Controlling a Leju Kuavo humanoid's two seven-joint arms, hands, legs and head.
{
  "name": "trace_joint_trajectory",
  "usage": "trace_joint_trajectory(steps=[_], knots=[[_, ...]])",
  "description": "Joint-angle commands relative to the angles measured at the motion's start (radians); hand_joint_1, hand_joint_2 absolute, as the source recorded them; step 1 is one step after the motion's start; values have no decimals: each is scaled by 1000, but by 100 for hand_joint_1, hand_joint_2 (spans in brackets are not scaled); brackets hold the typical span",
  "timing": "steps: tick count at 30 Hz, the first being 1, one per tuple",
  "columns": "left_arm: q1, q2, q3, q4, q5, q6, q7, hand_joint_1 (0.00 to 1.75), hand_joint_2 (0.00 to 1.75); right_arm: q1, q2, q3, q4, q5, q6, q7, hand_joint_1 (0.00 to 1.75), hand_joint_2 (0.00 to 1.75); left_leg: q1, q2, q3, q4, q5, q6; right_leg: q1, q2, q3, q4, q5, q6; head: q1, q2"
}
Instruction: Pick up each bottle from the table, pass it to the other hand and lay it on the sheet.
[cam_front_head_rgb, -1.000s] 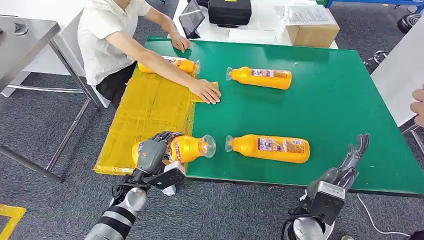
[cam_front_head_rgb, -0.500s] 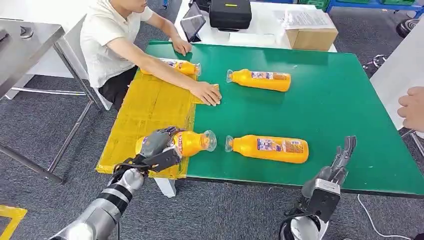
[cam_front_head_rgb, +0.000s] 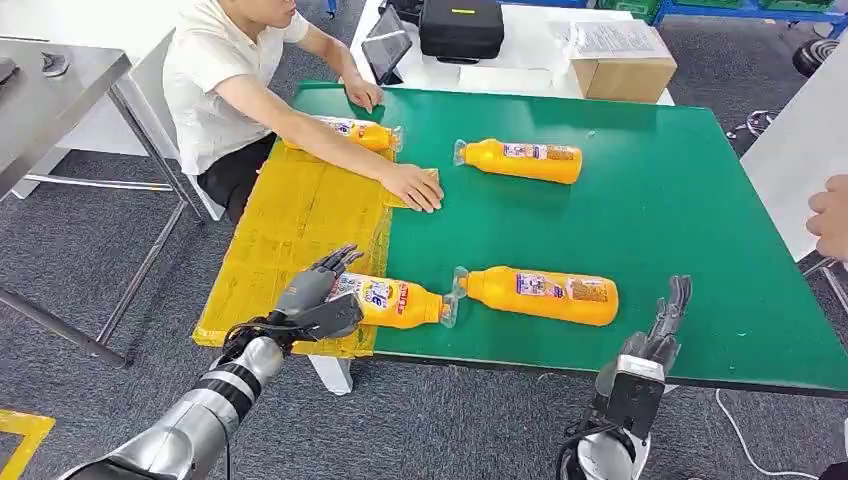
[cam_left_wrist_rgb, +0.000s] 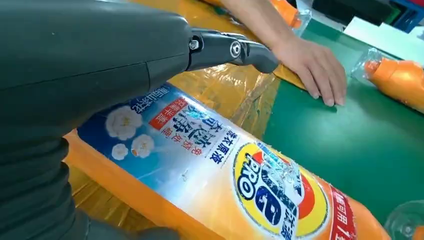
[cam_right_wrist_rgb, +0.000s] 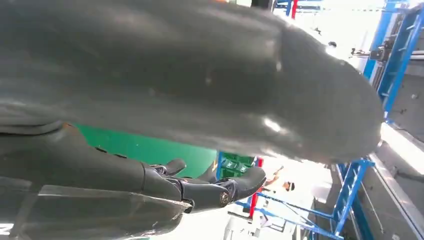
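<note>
The head view looks from high on the robot, forward and down, on the whole green table (cam_front_head_rgb: 640, 200) and the yellow sheet (cam_front_head_rgb: 290, 225) at its left side, with grey floor around. The left wrist view sits very close behind the left hand (cam_left_wrist_rgb: 75, 75) and looks along it, low over the sheet, so the near bottle (cam_left_wrist_rgb: 225, 180) is very large. Both views share this bottle (cam_front_head_rgb: 395, 300), the left hand (cam_front_head_rgb: 310, 295) and the person's hand (cam_front_head_rgb: 415, 187) (cam_left_wrist_rgb: 312, 67) on the sheet edge. The right wrist view is close behind the right hand (cam_right_wrist_rgb: 165, 95) and faces upward and outward, toward blue racks (cam_right_wrist_rgb: 395, 55); it shares with the head view a strip of the green table (cam_right_wrist_rgb: 150, 147) and the right hand (cam_front_head_rgb: 665, 320).
</note>
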Motion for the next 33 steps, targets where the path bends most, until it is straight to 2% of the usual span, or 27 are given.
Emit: trace_joint_trajectory(steps=[1, 5, 7, 8, 10, 17, 20, 22, 24, 27, 28, 29, 30, 32, 33], knots=[[22, 17, -25, 121, -8, -70, 20, 0, 175, -36, -20, -5, 83, -4, 1, 3, 0, 0, 0, 4, 4, -2, 0, -1, 0, 4, 2, -2, 1, -1, 0, 0], [39, 0, -5, 69, 26, -77, -38, 0, 175, -27, -20, -16, 76, 1, 1, 3, 0, 0, 0, 3, 4, -2, 0, -1, 0, 3, 3, -2, 1, -1, 0, 0], [78, -19, 35, -31, 114, -152, -106, 0, 175, -16, -22, -24, 65, 7, 1, 3, 0, 0, 0, 2, 5, -2, 0, -2, 0, 3, 3, -2, 1, -2, 0, 0], [117, -30, 56, -123, 196, -247, -143, 0, 175, -11, -22, -27, 61, 15, 1, 3, 0, 0, 0, 3, 4, -2, 0, -2, 0, 3, 2, -2, 1, -2, 0, 0], [181, -31, 53, -277, 291, -343, -146, 0, 175, -7, -23, -31, 58, 17, 1, 3, 0, 0, 0, 3, 4, -2, 0, -2, 0, 3, 2, -2, 1, -2, 0, 0], [181, -31, 53, -277, 291, -343, -146, 0, 175, -7, -23, -31, 58, 17, 1, 3, 0, 0, 1, 2, -1, -1, 0, -1, 1, 2, -3, -1, 1, 0, 0, 0], [223, -21, 18, -405, 337, -362, -183, 0, 175, -7, -19, -36, 57, 30, 1, 3, 0, 0, 1, 3, -2, 0, -1, -1, 1, 2, -4, 0, 1, 0, 0, 0], [251, -30, -8, -515, 331, -289, -188, 0, 175, -4, -18, -37, 51, 34, 1, 3, 0, 0, 1, 3, -2, 0, -2, -2, 1, 2, -4, 0, 0, -1, 0, 0], [277, -45, -19, -605, 414, -314, -143, 0, 175, 0, -8, -51, 48, 55, 1, 3, 0, 0, 1, 1, -5, 1, -1, -1, 1, 1, -6, 1, 0, 0, 0, 0], [305, -46, -95, -712, 416, -169, -113, 0, 175, 14, 2, -79, 40, 130, 1, 3, 0, 0, 0, 1, -11, 1, 1, 0, 0, 0, -13, 0, 1, 1, 0, 0], [314, -43, -123, -738, 437, -152, -107, 0, 175, 13, -22, -57, 74, 175, 1, 3, 0, 0, 0, 1, -11, 1, 0, 0, 0, -1, -12, 1, 1, 1, 0, 0], [332, -53, -144, -762, 480, -145, -97, 0, 175, -18, -59, -53, 244, 333, 1, 3, 0, 0, 1, 0, -10, 1, -1, -1, 1, -1, -10, 0, 0, 0, 0, 0], [348, -71, -156, -764, 511, -129, -81, 0, 175, -42, -67, -107, 332, 494, 1, 4, 0, 175, 1, 1, -10, 0, 0, 0, 1, 0, -10, -1, 1, 1, 0, 0], [360, -129, -200, -711, 572, -72, -31, 0, 175, -68, -62, -286, 376, 838, 1, 9, 0, 175, 2, 1, -6, -2, -1, 0, 2, 0, -6, -5, 1, 1, 0, 0], [350, -148, -267, -658, 569, -5, -49, 0, 175, -75, -102, -315, 345, 894, 1, 3, 0, 175, 1, -2, -9, -1, 0, 0, 1, -3, -8, -3, 1, 1, 0, 0]])
